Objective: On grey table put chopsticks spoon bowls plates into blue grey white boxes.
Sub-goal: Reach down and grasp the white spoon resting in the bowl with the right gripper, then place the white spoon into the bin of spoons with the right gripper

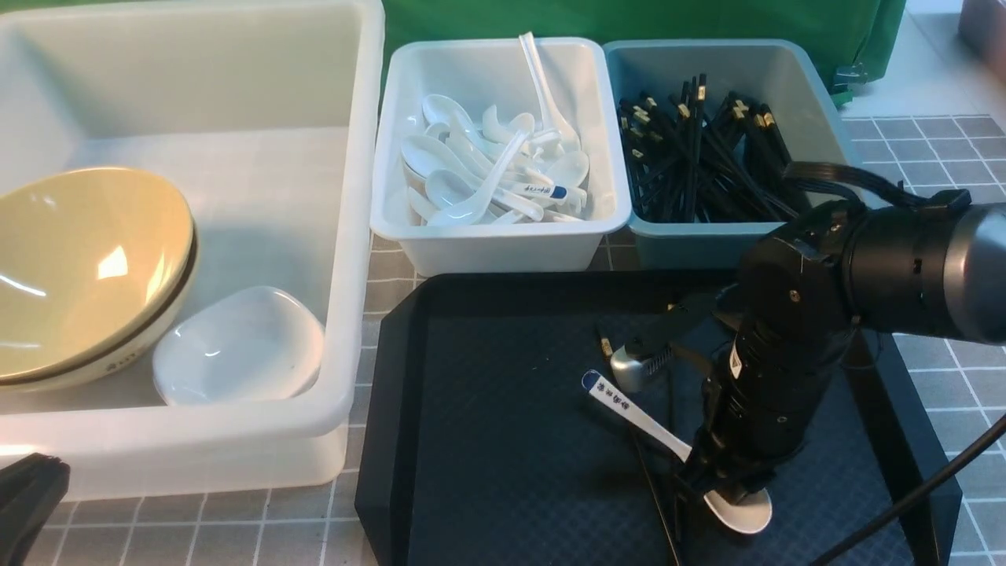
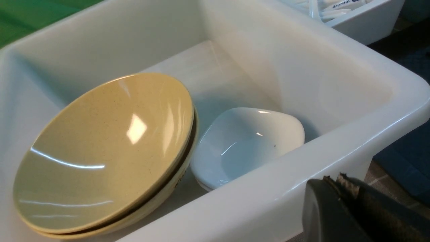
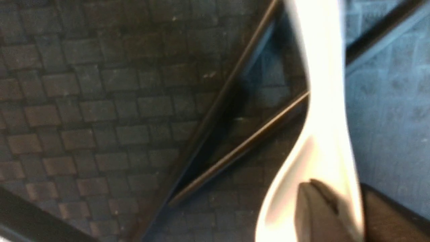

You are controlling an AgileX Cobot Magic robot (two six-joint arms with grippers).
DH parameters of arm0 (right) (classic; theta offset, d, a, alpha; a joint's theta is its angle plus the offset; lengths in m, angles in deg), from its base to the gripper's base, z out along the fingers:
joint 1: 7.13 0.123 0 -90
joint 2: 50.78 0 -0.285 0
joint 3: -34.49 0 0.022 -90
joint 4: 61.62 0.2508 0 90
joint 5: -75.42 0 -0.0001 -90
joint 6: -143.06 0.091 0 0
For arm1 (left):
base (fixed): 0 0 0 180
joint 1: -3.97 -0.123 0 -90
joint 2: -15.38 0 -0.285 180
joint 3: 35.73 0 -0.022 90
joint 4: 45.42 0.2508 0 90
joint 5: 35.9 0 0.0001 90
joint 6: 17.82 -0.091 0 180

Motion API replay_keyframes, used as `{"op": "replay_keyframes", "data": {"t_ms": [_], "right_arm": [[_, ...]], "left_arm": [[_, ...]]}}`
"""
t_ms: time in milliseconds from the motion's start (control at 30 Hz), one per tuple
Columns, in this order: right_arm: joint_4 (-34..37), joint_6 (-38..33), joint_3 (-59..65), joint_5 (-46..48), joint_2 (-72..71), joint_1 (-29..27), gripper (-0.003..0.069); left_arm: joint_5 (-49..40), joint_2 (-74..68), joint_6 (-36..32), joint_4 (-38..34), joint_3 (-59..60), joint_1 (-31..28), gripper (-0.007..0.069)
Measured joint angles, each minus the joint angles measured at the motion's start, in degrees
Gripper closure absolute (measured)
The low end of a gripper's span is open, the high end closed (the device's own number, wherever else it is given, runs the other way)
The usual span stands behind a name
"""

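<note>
Lying on the black tray (image 1: 487, 440), toward its near right corner, the spoon (image 1: 629, 409) is pointed with its blue-marked handle end at the tray's middle. Its bowl end is covered by the right hand (image 1: 727, 491), which is lowered steeply onto the tray. In the right wrist view the dark fingers (image 3: 315, 211) are seen closing in on either side of the spoon's bowl end, but the spoon is not yet pinched there. A pair of chopsticks (image 3: 235, 148) is laid on the tray under and beside the spoon, the two sticks splayed apart in a narrow V.

Behind the tray, two small boxes are set side by side: the white box (image 1: 487, 248), filled with other spoons (image 1: 487, 173), and the blue-grey box (image 1: 684, 244), filled with other chopsticks (image 1: 699, 157). To the left of the tray the large white tub (image 1: 346, 236) is placed on the grey surface (image 1: 236, 527); stacked yellow bowls (image 1: 78, 267) are leaned inside it, with a white plate (image 1: 236, 346) just beside them.

The left hand (image 2: 337, 178) is held near the tub's front wall, well left of the tray, its jaws pressed together on nothing.
</note>
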Motion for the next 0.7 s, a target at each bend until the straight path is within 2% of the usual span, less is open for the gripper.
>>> {"op": "replay_keyframes", "data": {"t_ms": [67,233,367,467,567,700], "right_arm": [[-0.9,-0.3,-0.3,1.8,-1.4,0.0,0.0586],[-2.7,-0.9,-4.9,6.6,-6.1,0.0,0.0584],[-1.6,-0.9,-11.5,5.6,-8.8,0.0,0.0585],[3.2,-2.7,-18.6,-4.5,-8.8,0.0,0.0585],[6.0,-4.2,-24.7,-21.7,-5.0,0.0,0.0585],[6.4,-2.5,-30.1,-30.1,0.6,-0.6,0.0572]], "left_arm": [[0.0,0.0,0.0,0.0,0.0,0.0,0.0633],[0.1,0.0,0.0,0.0,0.0,0.0,0.0633],[0.1,0.0,0.0,0.2,0.0,0.0,0.0633],[0.1,0.0,0.0,0.2,0.0,0.0,0.0633],[0.2,0.0,0.0,0.3,0.0,0.0,0.0633],[0.2,0.0,0.0,0.3,0.0,0.0,0.0633]]}}
